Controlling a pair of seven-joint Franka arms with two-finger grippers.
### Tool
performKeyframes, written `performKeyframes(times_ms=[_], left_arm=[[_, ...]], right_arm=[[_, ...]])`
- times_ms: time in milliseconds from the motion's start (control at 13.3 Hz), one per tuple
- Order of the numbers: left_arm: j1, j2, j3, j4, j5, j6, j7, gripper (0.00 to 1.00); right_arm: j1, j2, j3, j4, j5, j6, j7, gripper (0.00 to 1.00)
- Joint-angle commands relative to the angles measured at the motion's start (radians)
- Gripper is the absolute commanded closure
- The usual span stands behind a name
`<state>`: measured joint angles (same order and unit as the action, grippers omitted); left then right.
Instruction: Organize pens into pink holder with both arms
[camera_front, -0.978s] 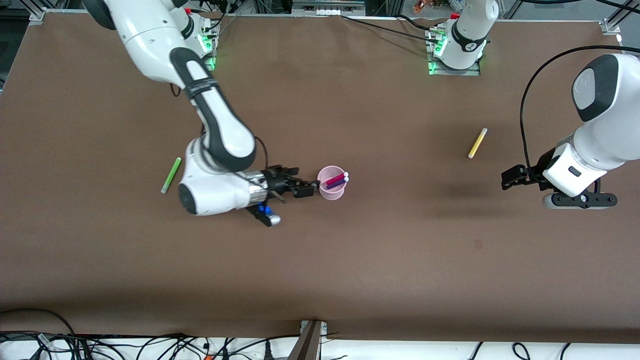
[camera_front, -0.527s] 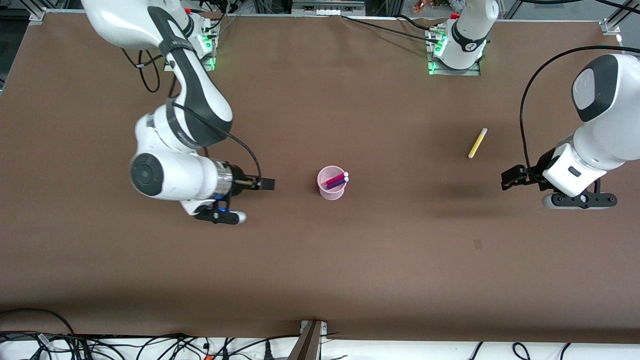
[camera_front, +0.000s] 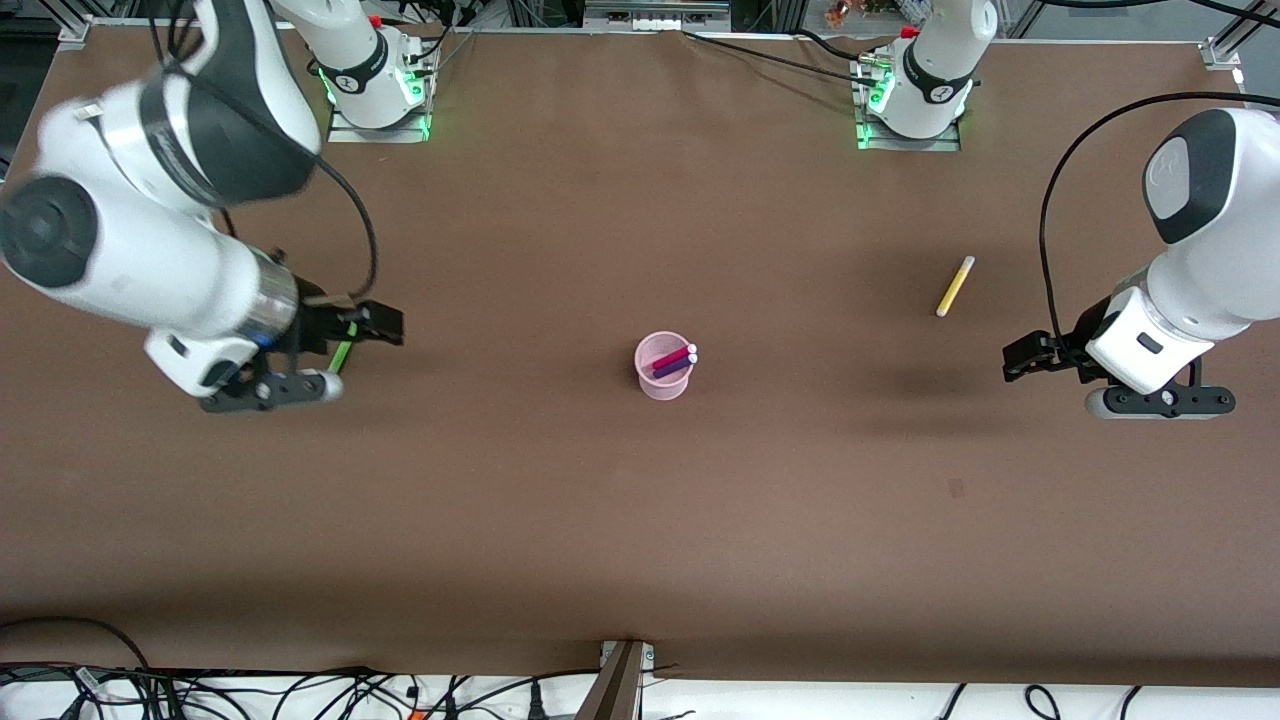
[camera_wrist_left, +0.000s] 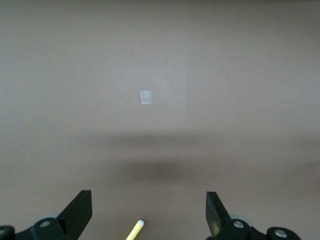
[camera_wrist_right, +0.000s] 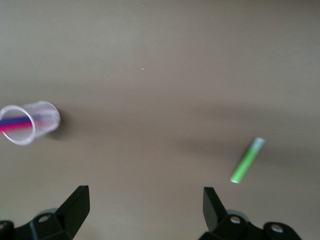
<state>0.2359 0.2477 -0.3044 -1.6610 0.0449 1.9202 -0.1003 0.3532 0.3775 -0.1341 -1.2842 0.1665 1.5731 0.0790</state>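
Brown table covering (camera_front: 640, 520) fills the workspace, with the two arm bases along its edge farthest from the front camera. Task progress stands at the halfway mark, judging by how the pens lie.

Done: the pink holder (camera_front: 663, 366) stands upright near the middle of the table and contains two pens, the magenta pen (camera_front: 675, 355) and the dark purple pen (camera_front: 678, 365), both leaning with their pale ends above the rim. The right wrist view confirms two coloured sticks inside the cup.

Left to do: the green pen (camera_front: 343, 352) lies flat on the table toward the right arm's end, well apart from the holder. The yellow pen (camera_front: 955, 286) lies flat toward the left arm's end, farther from the front camera than the holder and also well apart from it.

Right gripper (camera_front: 385, 324) hangs over the green pen, partly hiding it in the front view; its fingers are spread wide and hold nothing, as the right wrist view shows. A grasp of the green pen appears to be the step in hand.

Left gripper (camera_front: 1020, 358) hovers near the yellow pen, fingers parted and empty, the pen's pale tip just visible between them in the left wrist view; this arm waits.
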Motion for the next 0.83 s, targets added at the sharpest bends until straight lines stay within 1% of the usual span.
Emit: performKeyframes(times_ms=[0,75,226,301,527,753], left_arm=[[0.01,-0.013,-0.004,-0.011,-0.022,0.01,0.017,0.0],[0.01,-0.013,-0.004,-0.011,-0.022,0.01,0.017,0.0],[0.01,-0.013,-0.004,-0.011,-0.022,0.01,0.019,0.0],[0.01,-0.013,-0.004,-0.011,-0.022,0.01,0.019,0.0],[0.01,-0.013,-0.004,0.004,-0.011,0.005,0.031,0.0],[0.005,-0.013,-0.002,0.006,-0.005,-0.001,0.069,0.0]], right_arm=[[0.004,-0.141,-0.053,-0.162,-0.025,0.007,-0.105,0.0],[0.004,-0.181,-0.058,-0.206,-0.031,0.01,-0.111,0.0],[0.004,-0.253,-0.068,-0.279,-0.102,0.015,-0.134,0.0],[0.004,-0.271,-0.074,-0.296,-0.128,0.019,-0.171,0.0],[0.001,-0.263,-0.088,-0.282,-0.13,0.021,-0.177,0.0],[-0.014,-0.233,-0.101,-0.231,-0.124,0.013,-0.179,0.0]])
